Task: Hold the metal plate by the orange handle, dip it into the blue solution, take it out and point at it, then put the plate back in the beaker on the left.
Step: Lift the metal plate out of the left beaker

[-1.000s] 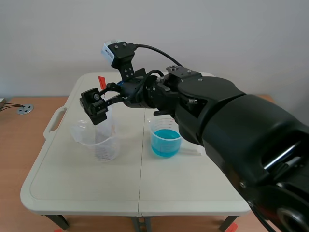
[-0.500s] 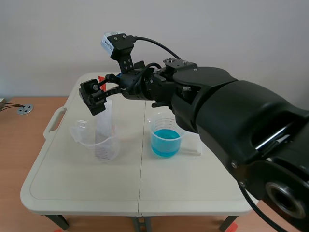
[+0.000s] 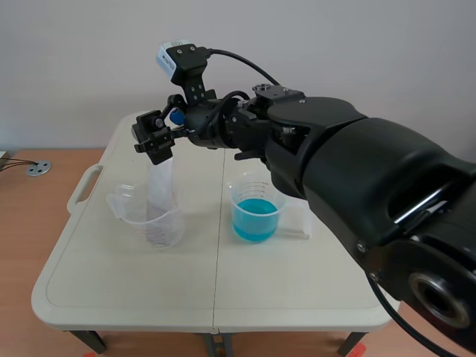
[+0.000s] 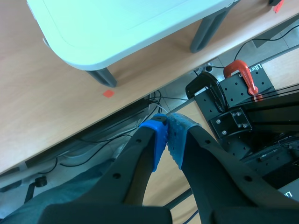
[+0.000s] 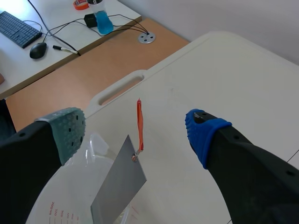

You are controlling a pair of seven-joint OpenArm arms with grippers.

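Right tool rose, fingers apart | flat grey metal plate | clear beaker

The black right arm extends raised past the middle, right tool spread wide; left tool closed, blue pads touching.

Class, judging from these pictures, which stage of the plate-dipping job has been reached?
Nothing looks done: the metal plate stands in the left beaker. In hand: the right gripper is open on either side of the orange handle. Left: grip, dip in blue solution, point, return.
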